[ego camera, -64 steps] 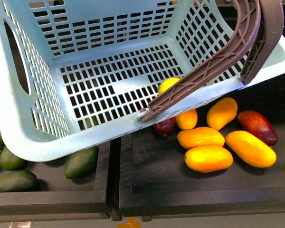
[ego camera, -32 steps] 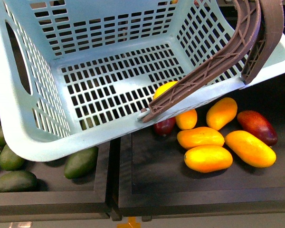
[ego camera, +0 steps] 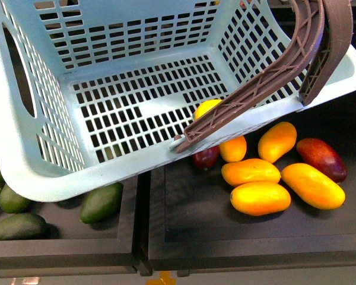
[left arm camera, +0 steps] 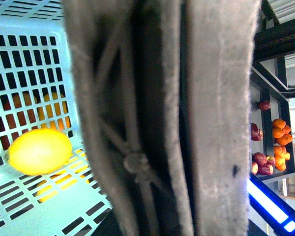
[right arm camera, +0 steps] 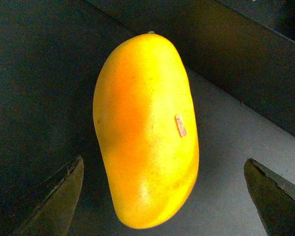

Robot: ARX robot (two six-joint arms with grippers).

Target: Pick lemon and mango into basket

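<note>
Right jaws spread wide, flanking the mango [right arm camera: 145, 132] without touching; left jaws unseen. The lemon [left arm camera: 39, 151] lies inside the basket [ego camera: 65, 187].

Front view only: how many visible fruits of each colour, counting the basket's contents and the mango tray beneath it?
Yellow lemon in the basket: 1
Yellow-orange mangoes: 5
Dark red mangoes: 2
Total: 8

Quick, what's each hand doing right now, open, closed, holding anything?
Left hand: not in view; the basket handle fills its camera, so cannot be told.
Right hand: open, fingers either side of the mango, holding nothing.
</note>
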